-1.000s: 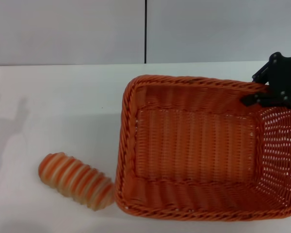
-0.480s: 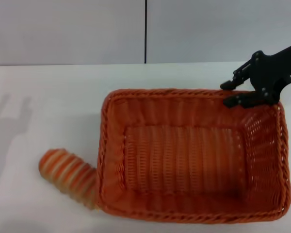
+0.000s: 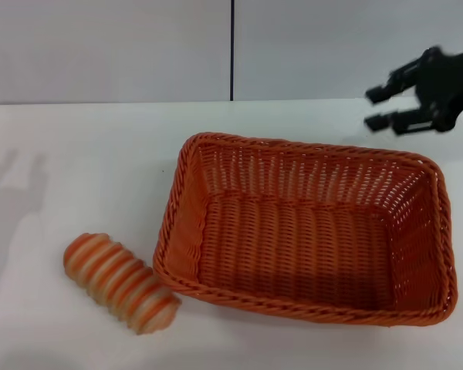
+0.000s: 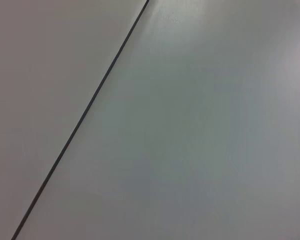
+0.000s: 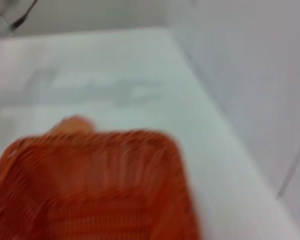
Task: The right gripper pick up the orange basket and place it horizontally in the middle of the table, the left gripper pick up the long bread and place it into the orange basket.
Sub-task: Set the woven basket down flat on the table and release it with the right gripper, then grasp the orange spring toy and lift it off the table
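The bench (image 3: 77, 154) is a plain white, matte slab running wide across the room, and it meets a pale grey wall (image 3: 108, 46) split by one thin dark vertical seam (image 3: 231, 50). Soft grey shadows fall on the white surface at the far left. The basket (image 3: 309, 231) sits flat on the bench, a little right of the middle, its long side running across and slightly skewed. It is a big rectangular piece of orange wicker-style weave, with sloping open-weave sides that let light through on the back and right walls, a tighter ribbed floor, and a thick braided rim all round; it holds nothing. The bread (image 3: 120, 282) lies on the bench just beside the basket's near left corner, outside it, angled across; whether the two touch I cannot tell. It is a small oblong loaf with rounded ends and raised ridges banded in orange and cream. The right pincer (image 3: 380, 108), black and jointed, hangs in the air above the bench behind the basket's far right corner, apart from the rim, its two fingers spread and gripping nothing. In the right wrist view the basket (image 5: 90, 190) shows as an orange woven blur with the bread's end peeking behind its rim. The left wrist view shows only grey wall and the seam, and the left pincer is out of sight.
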You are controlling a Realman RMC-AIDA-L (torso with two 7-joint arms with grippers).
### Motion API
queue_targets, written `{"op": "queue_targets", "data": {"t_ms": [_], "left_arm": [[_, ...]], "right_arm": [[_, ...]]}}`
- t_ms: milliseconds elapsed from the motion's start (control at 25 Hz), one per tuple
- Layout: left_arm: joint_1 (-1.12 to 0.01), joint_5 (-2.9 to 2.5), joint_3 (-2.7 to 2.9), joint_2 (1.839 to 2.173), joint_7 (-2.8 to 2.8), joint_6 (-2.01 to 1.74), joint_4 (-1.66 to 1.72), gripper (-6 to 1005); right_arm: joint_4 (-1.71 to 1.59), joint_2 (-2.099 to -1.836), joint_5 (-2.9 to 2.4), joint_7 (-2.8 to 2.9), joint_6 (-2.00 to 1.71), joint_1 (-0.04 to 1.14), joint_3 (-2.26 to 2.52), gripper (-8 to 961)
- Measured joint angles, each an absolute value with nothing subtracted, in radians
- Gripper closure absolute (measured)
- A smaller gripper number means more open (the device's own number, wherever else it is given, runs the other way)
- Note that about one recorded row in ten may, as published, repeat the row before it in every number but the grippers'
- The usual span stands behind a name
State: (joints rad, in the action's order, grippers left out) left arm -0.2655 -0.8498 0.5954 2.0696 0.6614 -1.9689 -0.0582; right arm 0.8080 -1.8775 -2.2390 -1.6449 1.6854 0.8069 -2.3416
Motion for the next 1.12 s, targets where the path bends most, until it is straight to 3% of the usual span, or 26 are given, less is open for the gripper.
{"op": "queue_targets", "data": {"t_ms": [320, 360, 400, 480, 520, 560, 600, 760, 1120], "left_arm": [[-0.262, -0.845, 0.587, 2.067, 0.661, -1.967, -0.054, 511], [-0.262, -0.845, 0.587, 2.067, 0.661, -1.967, -0.054, 510], [-0.262, -0.845, 0.587, 2.067, 0.661, -1.967, -0.054, 510], [-0.261, -0.843, 0.587, 2.065, 0.661, -1.966, -0.042, 509], [-0.264, -0.843, 0.587, 2.064, 0.661, -1.962, -0.037, 509], [-0.266, -0.842, 0.586, 2.064, 0.661, -1.960, -0.034, 509], [-0.269, -0.842, 0.586, 2.063, 0.661, -1.955, -0.028, 509], [-0.281, -0.851, 0.611, 2.062, 0.678, -1.915, 0.039, 509], [-0.308, -0.862, 0.778, 2.053, 0.914, -1.721, 0.247, 508]], "right_arm": [[0.847, -1.888, -1.828, -1.715, 1.681, 0.592, -2.533, 529], [0.838, -1.910, -1.696, -1.720, 1.674, 0.520, -2.599, 529], [0.838, -1.910, -1.696, -1.720, 1.674, 0.520, -2.599, 529], [0.831, -1.942, -1.577, -1.722, 1.673, 0.452, -2.666, 529], [0.827, -1.961, -1.521, -1.725, 1.673, 0.415, -2.704, 529], [0.814, -1.998, -1.417, -1.744, 1.681, 0.342, -2.769, 529], [0.814, -1.998, -1.417, -1.744, 1.681, 0.342, -2.769, 529], [0.697, -2.045, -1.222, -1.824, 1.702, 0.186, -2.832, 528], [0.403, -2.044, -1.046, -1.943, 1.735, 0.044, -2.878, 529]]}}
